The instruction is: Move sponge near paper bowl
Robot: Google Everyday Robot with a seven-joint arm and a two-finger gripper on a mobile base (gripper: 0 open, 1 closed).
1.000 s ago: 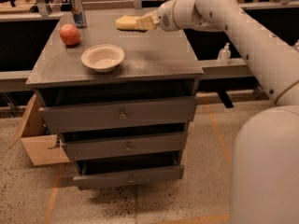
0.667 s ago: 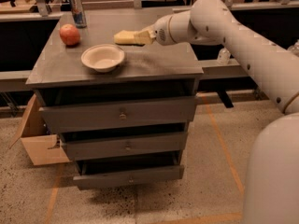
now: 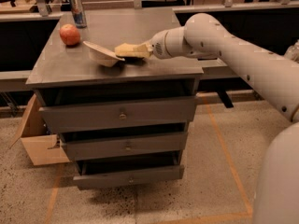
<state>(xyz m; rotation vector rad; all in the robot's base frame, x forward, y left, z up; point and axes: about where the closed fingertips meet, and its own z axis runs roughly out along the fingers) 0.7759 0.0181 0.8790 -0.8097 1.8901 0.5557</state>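
The paper bowl sits tipped on the grey cabinet top, its rim slanting down to the right. My gripper is at the end of the white arm, which reaches in from the right low over the top. It is opening around the sponge, a pale yellow block with a rounded left corner. The sponge's left end touches the lower edge of the bowl's rim.
A red apple lies left of and behind the bowl. A drink can stands at the back left. The cabinet's lower drawers stand slightly open. A cardboard box sits on the floor to the left.
The arm swung from the back right of the top forward and left, carrying the sponge to the bowl. The bowl, flat before, is now tipped.
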